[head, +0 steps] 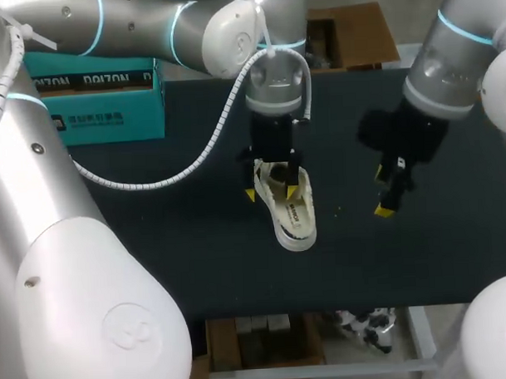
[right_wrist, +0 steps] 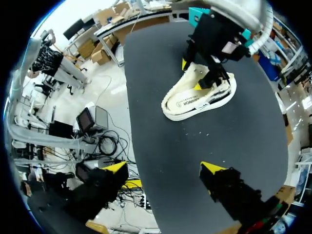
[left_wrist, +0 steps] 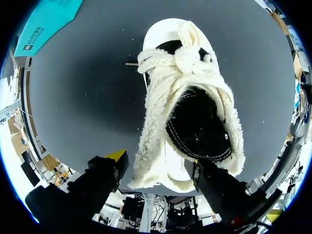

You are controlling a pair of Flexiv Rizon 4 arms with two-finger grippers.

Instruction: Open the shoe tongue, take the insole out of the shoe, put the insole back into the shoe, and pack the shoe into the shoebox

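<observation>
Cream shoe (left_wrist: 161, 112), toe ahead of left gripper (left_wrist: 157, 163), grip unclear, right gripper (right_wrist: 163, 168) apart

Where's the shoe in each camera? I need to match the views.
Head view: shoe mid-picture, under the left gripper.
Left wrist view: shoe just ahead of its own gripper, opening facing the camera.
Right wrist view: shoe far ahead of the right gripper, across the table.
Shared landmark: the left gripper, at the shoe in all three.

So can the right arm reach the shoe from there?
Probably yes: only bare table lies between the right arm and the shoe. The left arm has its jaws straddling the shoe's top, so getting inside looks blocked.
</observation>
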